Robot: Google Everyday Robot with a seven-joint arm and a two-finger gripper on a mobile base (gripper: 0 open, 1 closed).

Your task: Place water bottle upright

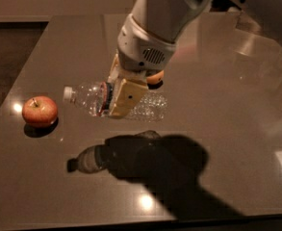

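Now the water bottle (88,97) is clamped at its label in the gripper (122,97), level above the table (237,129), cap left of the jaws. It should be turned cap-up, then lowered gently.

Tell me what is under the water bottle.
The water bottle hangs sideways in the gripper above the table; under it show only that surface and its shadow. The patch behind the gripper's finger is covered.

Pincer (116,99) above table (227,129) partly covers water bottle (85,96) label; orange object (156,77) mostly behind arm (164,13), itself cropped at top.
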